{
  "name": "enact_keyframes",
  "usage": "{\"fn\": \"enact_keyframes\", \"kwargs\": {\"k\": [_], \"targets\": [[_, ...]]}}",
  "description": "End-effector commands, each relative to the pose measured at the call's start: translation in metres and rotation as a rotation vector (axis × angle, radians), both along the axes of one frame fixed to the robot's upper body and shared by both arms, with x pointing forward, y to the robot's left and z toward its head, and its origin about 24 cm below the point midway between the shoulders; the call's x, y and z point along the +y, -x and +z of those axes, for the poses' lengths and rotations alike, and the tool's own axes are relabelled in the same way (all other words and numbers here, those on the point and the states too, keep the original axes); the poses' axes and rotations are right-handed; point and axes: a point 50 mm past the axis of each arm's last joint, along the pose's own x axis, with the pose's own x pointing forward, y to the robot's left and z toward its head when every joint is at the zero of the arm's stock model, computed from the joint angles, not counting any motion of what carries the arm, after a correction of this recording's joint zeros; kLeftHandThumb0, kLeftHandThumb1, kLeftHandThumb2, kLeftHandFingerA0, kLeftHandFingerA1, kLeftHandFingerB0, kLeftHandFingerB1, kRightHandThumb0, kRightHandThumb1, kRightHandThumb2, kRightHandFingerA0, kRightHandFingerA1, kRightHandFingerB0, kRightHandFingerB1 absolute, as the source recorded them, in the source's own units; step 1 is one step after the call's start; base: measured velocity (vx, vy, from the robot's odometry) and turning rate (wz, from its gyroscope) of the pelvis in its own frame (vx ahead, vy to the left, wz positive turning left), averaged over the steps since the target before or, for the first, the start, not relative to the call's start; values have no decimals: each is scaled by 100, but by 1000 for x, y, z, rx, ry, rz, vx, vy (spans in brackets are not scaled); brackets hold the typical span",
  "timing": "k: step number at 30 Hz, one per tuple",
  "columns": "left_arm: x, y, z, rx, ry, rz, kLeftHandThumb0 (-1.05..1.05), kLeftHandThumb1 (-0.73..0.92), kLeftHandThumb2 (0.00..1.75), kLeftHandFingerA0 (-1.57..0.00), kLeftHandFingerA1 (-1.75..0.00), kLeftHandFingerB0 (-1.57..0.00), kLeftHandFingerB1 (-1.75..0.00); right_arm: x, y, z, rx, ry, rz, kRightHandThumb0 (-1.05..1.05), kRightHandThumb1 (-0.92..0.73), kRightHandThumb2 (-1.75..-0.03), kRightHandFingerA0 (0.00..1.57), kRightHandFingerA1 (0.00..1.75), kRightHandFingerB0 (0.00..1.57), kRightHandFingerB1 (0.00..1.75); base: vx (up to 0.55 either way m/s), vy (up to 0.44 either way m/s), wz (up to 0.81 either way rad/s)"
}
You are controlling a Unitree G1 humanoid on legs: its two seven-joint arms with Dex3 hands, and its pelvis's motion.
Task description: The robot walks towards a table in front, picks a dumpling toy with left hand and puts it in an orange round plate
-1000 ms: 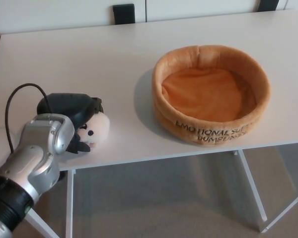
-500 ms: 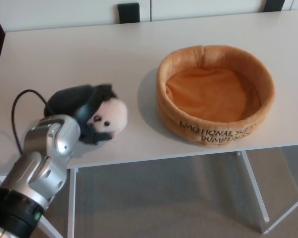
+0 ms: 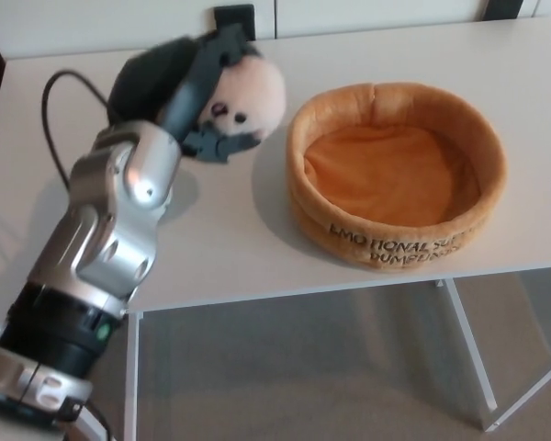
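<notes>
White table (image 3: 211,257) | one orange plush plate (image 3: 395,230) | one dumpling toy (image 3: 250,92) | left hand (image 3: 188,78) clamped around toy, beside plate

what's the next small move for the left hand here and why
Probably carry the dumpling toy sideways to the robot's right until it is over the orange round plate. The left hand holds the toy lifted above the white table, to the left of the plate's rim, and the plate's hollow is empty. Opening the hand now would likely drop the toy outside the plate.
</notes>
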Motion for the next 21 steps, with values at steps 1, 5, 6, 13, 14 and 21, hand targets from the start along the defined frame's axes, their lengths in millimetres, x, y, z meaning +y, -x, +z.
{"fn": "enact_keyframes", "kwargs": {"k": [1,5,6,13,14,21], "targets": [[-15,-6,18,-76,-1,-38,-28,68,59,-75,-169,-84,-58,-4,-1,2,-6,2,-21,-46,-60,-58,88,68,55,38,0,0,0],[-33,-11,26,-94,-25,-73,-21,77,61,-74,-171,-75,-120,-3,-2,1,-2,-1,-14,-47,-61,-59,88,70,54,38,0,0,0],[-39,-11,27,-99,-40,-98,-23,73,62,-79,-147,-81,-79,-3,-2,1,-3,0,-8,-47,-63,-59,86,69,54,38,0,0,0],[-76,-13,24,-52,-66,-127,-24,70,61,-83,-156,-85,-62,-1,-6,1,-7,8,7,-50,-62,-59,94,80,55,38,0,0,0],[-81,-14,23,-49,-69,-130,-27,71,61,-85,-159,-83,-60,-1,-8,0,-7,12,11,-49,-63,-59,93,80,54,38,0,0,0],[-96,-20,12,10,-86,-97,-35,80,64,-85,-130,-79,-65,-1,-12,1,-19,17,30,-49,-63,-60,90,79,55,38,0,0,0]]}}
